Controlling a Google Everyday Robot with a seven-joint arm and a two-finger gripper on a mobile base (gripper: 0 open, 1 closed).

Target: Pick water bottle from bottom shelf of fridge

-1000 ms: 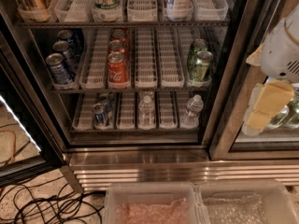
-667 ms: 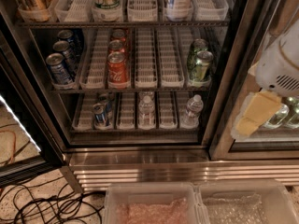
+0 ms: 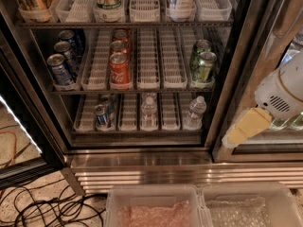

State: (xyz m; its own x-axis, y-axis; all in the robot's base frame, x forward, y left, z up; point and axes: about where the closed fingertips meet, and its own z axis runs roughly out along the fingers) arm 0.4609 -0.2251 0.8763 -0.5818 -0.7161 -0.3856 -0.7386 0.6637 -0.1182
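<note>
The fridge [image 3: 142, 157] stands open, with a ribbed steel base. On its bottom shelf [image 3: 137, 129], white lane trays hold two look-alike clear water bottles with white caps. One bottle [image 3: 148, 111] stands in the middle lane and the other [image 3: 195, 111] in the right lane. My gripper [image 3: 235, 137] has yellowish fingers under a white arm housing [image 3: 280, 92]. It hangs outside the cooler to the right, in front of the steel-framed right glass door, at about bottom-shelf height and apart from both bottles.
Blue cans [image 3: 102, 115] stand at the left of the bottom shelf. The rack above holds blue cans [image 3: 61, 69], red cans [image 3: 119, 67] and green cans [image 3: 203, 65]. Two clear plastic bins [image 3: 156, 205] sit in front, below the fridge. Black cables [image 3: 42, 207] lie on the floor at the left.
My gripper and arm have moved down and to the left, closer to the fridge opening. The bottles and cans have not moved.
</note>
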